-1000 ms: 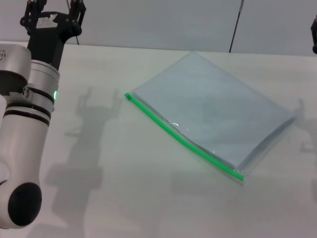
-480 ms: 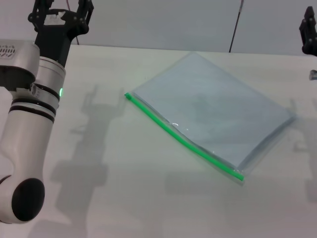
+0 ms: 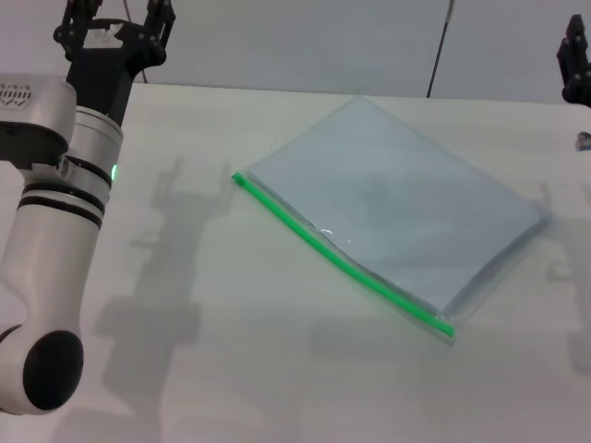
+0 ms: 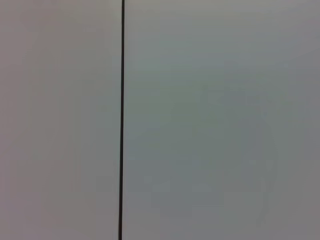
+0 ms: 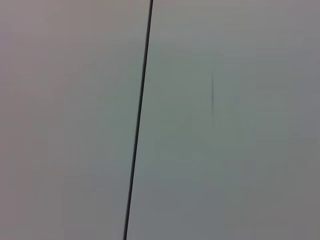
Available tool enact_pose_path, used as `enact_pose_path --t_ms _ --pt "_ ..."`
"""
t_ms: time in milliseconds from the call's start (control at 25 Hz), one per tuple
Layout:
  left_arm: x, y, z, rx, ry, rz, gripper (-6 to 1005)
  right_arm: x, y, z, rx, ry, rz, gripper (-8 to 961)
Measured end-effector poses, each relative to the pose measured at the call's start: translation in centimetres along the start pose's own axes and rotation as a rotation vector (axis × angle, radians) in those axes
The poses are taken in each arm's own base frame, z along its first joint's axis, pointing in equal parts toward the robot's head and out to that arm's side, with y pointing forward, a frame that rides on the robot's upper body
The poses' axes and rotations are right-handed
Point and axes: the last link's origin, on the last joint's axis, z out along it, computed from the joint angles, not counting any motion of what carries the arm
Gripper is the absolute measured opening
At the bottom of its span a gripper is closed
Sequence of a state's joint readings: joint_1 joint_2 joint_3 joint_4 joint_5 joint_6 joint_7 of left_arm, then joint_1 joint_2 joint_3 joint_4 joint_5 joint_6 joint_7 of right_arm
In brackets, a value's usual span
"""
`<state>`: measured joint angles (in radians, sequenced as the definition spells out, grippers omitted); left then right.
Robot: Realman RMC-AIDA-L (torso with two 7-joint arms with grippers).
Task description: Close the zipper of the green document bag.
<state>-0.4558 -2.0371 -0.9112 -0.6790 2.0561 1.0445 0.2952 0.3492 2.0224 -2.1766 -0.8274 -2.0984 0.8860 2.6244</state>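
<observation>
Document bag (image 3: 397, 217): clear pouch lying flat on the white counter (image 3: 231, 351), set at a slant, one corner toward the far edge, nothing resting on it. It sits between the two arms, within what looks like either one's reach.

Zipper (image 3: 342, 258): green strip along the bag's near-left edge, running from a small green end piece at the left (image 3: 239, 180) to the near corner (image 3: 447, 327). Which end carries the slider cannot be made out for sure, nor whether the track is pressed shut along its length; a slight ripple shows near the middle. The scene would fit a bag waiting to be zipped as well as one already zipped with the arms drawn away.

Left hand (image 3: 114, 20): raised high at the far left, well apart from the bag, fingers spread wide and holding nothing.

Right hand (image 3: 574, 60): at the far right edge, lifted above the counter, only partly in view; its fingers are partly open.

Wrist views: plain wall and a dark vertical line only, consistent with both hands pointing away from the counter.
</observation>
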Motion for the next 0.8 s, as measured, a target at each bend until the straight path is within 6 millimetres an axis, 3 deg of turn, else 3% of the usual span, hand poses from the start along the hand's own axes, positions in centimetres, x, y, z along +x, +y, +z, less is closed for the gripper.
enact_pose_path --t_ms 800 --pt "-0.08 0.00 0.01 -0.002 -0.003 -0.006 712 0.35 -0.23 0.16 0.011 0.013 0.002 565"
